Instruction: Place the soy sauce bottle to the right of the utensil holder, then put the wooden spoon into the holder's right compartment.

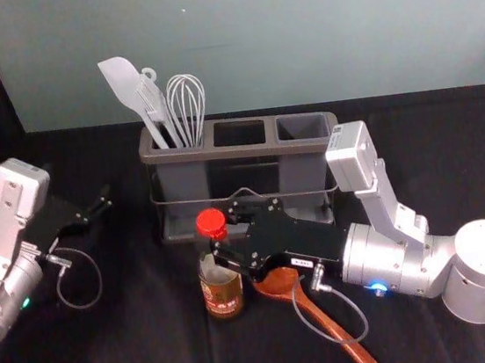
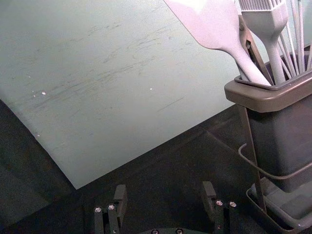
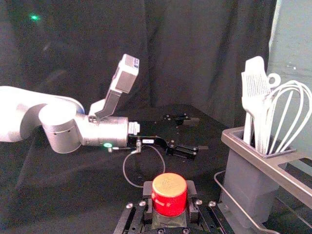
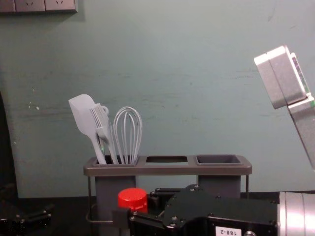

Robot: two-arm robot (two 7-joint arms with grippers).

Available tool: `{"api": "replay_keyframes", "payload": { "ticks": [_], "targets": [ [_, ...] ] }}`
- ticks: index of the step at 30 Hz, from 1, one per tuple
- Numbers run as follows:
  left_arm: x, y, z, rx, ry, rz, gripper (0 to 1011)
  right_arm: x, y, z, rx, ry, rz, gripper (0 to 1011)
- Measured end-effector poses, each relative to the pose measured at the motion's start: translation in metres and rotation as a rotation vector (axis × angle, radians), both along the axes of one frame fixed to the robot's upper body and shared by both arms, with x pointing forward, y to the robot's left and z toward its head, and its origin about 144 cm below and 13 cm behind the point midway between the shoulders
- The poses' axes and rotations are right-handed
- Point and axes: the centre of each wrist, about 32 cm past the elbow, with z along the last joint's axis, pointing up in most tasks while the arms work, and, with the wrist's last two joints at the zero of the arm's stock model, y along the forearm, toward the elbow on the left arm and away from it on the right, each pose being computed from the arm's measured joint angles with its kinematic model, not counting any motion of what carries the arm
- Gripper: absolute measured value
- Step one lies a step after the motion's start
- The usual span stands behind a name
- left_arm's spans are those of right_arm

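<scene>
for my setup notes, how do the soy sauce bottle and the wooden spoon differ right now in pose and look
The soy sauce bottle is upright, while the wooden spoon lies flat on the table. The bottle has a red cap and a printed label; the spoon is plain reddish brown. The right gripper grips the bottle, but not the spoon. Both are outside the utensil holder.

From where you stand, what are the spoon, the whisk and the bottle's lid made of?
The wooden spoon looks like varnished wood: reddish brown with a soft shine. The whisk seems silicone-coated or plastic: pale grey loops without a metal gleam. The soy sauce bottle's cap is probably plastic: solid red and glossy.
</scene>
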Motion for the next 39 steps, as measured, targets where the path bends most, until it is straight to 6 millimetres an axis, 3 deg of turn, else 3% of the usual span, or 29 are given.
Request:
{"api": "replay_keyframes", "payload": {
  "ticks": [8, 19, 28, 39],
  "targets": [
    [0.000, 0.000, 0.000, 0.000, 0.000, 0.000, 1005, -0.002, -0.002, 0.003, 0.013, -0.014, 0.007, 387],
    [0.000, 0.000, 0.000, 0.000, 0.000, 0.000, 1005, -0.016, -0.022, 0.029, 0.035, -0.036, -0.001, 387],
    [0.000, 0.000, 0.000, 0.000, 0.000, 0.000, 1005, -0.037, -0.058, 0.035, 0.034, -0.021, -0.089, 387],
    [0.000, 0.000, 0.000, 0.000, 0.000, 0.000, 1005, -0.055, -0.116, 0.032, 0.005, -0.045, -0.265, 387]
  ]
}}
